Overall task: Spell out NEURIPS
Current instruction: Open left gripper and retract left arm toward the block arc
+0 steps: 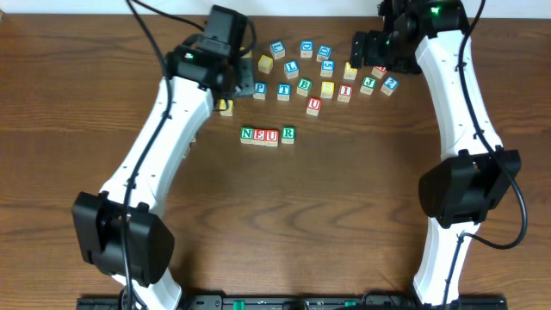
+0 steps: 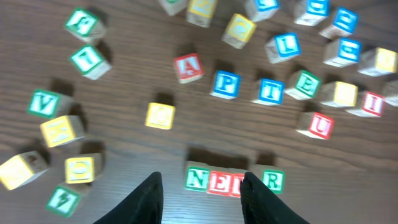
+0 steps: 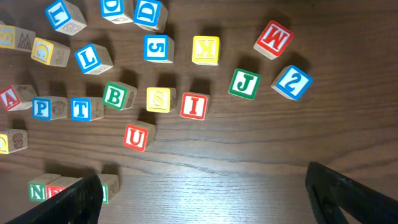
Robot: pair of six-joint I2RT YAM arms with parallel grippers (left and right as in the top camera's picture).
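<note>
Small wooden cubes, pale on the sides, each top face carrying one bright letter framed in its own colour. Four lined up near the middle of the dark wood-grain counter (image 1: 344, 215): green N (image 1: 247, 133), red E (image 1: 259, 134) and red U (image 1: 271, 135) touching edge to edge, green R (image 1: 288, 133) just beside them across a thin gap. Farther back, in the loose scatter: blue P (image 3: 41, 107) near a blue T (image 3: 80, 108), and red I (image 3: 194, 106) just beside the yellow S (image 3: 159, 99), whose pale letter barely shows against its face. Between scatter and row, on its own and slightly turned, a spare red U (image 3: 135, 137). Around them, other letters: green B (image 3: 115, 96), yellow K (image 3: 206, 50), green J (image 3: 244, 83), red W (image 3: 273, 38).

Left jaws above the back-left of the counter, dark fingers (image 2: 152, 199) part-way apart with nothing between them, the row showing below through the gap. Close by that arm, a lone yellow cube (image 1: 226, 107). Right jaws over the back-right cubes, fingers (image 3: 336, 186) spread wide, empty.
</note>
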